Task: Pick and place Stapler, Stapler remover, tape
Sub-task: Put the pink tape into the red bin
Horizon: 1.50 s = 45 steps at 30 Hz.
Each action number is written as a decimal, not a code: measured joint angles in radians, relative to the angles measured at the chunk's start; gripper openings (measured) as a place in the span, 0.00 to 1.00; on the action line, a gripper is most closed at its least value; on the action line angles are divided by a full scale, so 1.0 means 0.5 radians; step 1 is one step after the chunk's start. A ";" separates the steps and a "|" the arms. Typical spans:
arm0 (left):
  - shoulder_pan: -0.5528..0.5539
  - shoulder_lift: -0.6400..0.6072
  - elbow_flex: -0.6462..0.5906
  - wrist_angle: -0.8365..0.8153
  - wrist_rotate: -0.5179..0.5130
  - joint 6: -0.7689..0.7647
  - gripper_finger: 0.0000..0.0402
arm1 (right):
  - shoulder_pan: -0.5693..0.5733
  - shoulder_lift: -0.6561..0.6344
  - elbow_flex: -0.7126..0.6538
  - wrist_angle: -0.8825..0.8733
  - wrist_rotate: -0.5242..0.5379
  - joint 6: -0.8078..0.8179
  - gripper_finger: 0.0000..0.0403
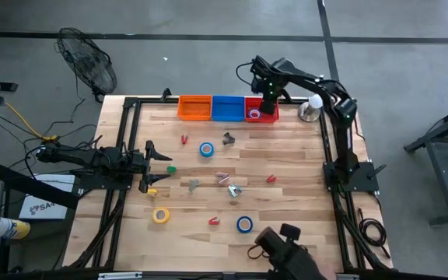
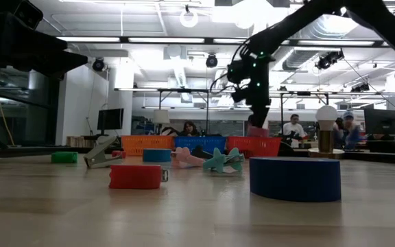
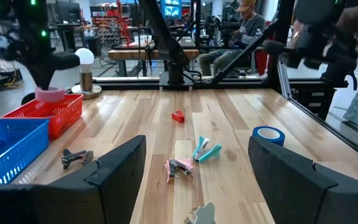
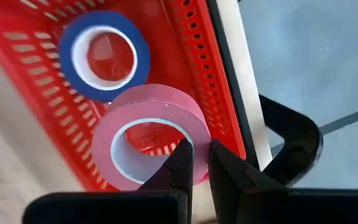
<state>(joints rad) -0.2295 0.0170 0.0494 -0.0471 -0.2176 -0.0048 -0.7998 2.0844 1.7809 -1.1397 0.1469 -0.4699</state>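
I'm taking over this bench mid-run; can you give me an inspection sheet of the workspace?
Surface: pale wooden table.
Job's things: pink tape ring pinched over the red mesh basket, which holds a blue tape ring; yellow tape ring and two blue tape rings on the table.
Clutter: white ball on a metal base.
Grippers: right gripper shut on the pink ring; left gripper open, at the table's left edge.
Cables: yellow cable on the floor.
Surroundings: floor fan; people seated beyond the table.

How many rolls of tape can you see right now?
5: blue roll in the red basket; pink roll held over it by the right gripper; blue rolls and, yellow roll on the table.
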 joint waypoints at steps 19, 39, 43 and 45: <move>0.000 0.000 0.000 -0.001 0.000 -0.001 0.70 | 0.002 0.059 -0.243 0.188 0.003 -0.177 0.05; 0.000 0.000 0.000 -0.001 0.000 -0.001 0.70 | 0.011 0.037 -0.254 0.142 0.145 -0.192 0.05; 0.000 0.001 0.000 0.000 0.000 -0.001 0.70 | 0.017 0.035 -0.254 0.135 0.195 -0.201 0.05; 0.000 0.000 0.000 0.000 0.000 0.000 0.70 | 0.020 0.035 -0.253 0.125 0.227 -0.224 0.07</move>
<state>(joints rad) -0.2295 0.0170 0.0494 -0.0473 -0.2176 -0.0050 -0.7896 2.1017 1.6543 -1.0771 0.2604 -0.5820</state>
